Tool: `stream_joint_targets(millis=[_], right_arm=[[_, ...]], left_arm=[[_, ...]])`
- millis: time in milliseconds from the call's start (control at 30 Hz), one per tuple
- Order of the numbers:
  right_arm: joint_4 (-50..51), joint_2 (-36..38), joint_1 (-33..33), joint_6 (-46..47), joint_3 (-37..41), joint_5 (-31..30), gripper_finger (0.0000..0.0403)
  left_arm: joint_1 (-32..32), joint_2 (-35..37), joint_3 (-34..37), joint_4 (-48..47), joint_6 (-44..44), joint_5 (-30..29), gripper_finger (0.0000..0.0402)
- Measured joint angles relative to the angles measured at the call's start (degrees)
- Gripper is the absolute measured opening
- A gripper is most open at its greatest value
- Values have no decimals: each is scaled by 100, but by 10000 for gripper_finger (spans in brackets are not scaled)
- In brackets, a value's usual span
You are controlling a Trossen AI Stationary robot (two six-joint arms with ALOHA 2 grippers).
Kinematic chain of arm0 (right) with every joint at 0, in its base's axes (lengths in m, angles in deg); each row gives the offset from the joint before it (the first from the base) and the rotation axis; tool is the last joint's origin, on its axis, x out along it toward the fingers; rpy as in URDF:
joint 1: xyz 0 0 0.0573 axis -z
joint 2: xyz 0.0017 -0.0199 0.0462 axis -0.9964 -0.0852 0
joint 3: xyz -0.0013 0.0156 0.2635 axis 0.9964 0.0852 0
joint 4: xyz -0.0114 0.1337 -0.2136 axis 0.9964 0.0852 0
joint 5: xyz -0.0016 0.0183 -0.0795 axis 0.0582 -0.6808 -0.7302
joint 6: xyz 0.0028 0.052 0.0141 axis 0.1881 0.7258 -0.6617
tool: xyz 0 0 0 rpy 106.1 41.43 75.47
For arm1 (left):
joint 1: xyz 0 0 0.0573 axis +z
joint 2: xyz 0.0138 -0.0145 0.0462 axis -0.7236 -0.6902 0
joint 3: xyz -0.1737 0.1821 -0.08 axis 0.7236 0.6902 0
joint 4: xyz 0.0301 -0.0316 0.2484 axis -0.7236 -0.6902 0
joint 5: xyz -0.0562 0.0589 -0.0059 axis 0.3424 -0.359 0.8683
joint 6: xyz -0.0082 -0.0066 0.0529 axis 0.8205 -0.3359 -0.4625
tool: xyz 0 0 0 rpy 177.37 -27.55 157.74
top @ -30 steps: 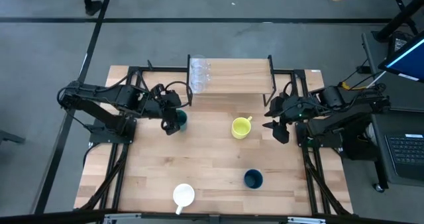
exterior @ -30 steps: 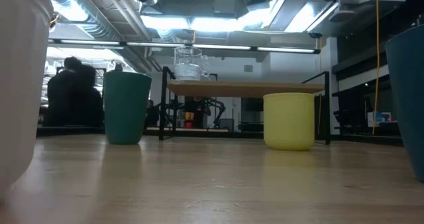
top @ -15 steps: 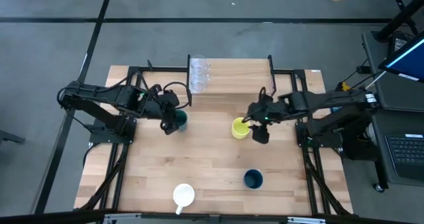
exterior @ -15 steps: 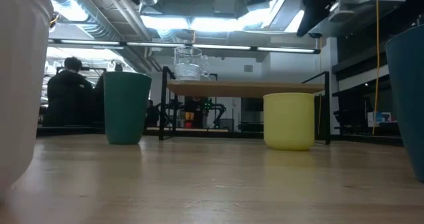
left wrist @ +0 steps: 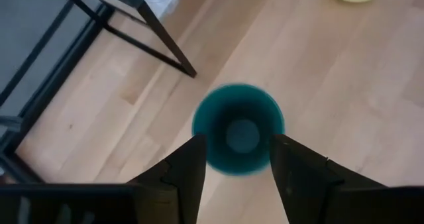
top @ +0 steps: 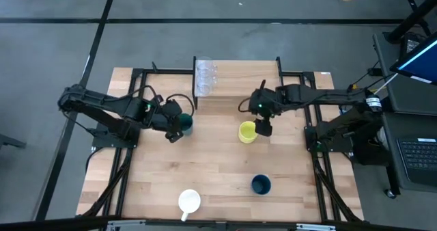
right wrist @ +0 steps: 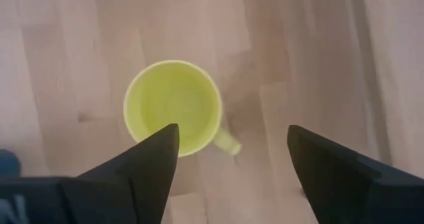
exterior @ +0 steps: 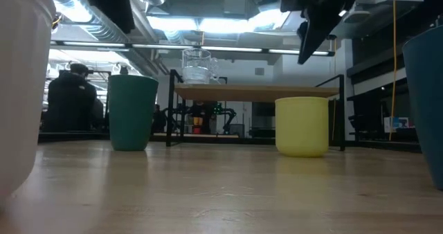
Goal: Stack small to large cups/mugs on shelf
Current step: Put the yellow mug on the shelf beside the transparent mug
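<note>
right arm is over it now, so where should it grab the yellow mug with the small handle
Judging by the pictures, the rim wall of the yellow ceramic mug is the best hold, taken from straight above. It stands upright with its mouth open to the right gripper, which hangs above it with fingers spread. One finger inside and one outside would work, on the side away from the stubby handle.

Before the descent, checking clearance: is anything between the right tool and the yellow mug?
Nothing visible. The right tool hangs open above the yellow mug, with only bare tabletop around the mug.
</note>
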Motion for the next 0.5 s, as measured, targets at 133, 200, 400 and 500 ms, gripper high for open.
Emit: stream_joint_targets(millis=[133,200,400,500], right_arm=[[-20,-96,211,-134,0,61,284],[-66,-211,319,-146,0,157,284],[-306,-718,408,-420,0,335,284],[-305,-962,414,-421,0,309,284]], left_arm=[[97,140,179,126,-31,-49,158],[131,170,185,133,22,-81,158],[-37,207,188,54,261,-265,158],[-173,210,188,57,274,-364,158]])
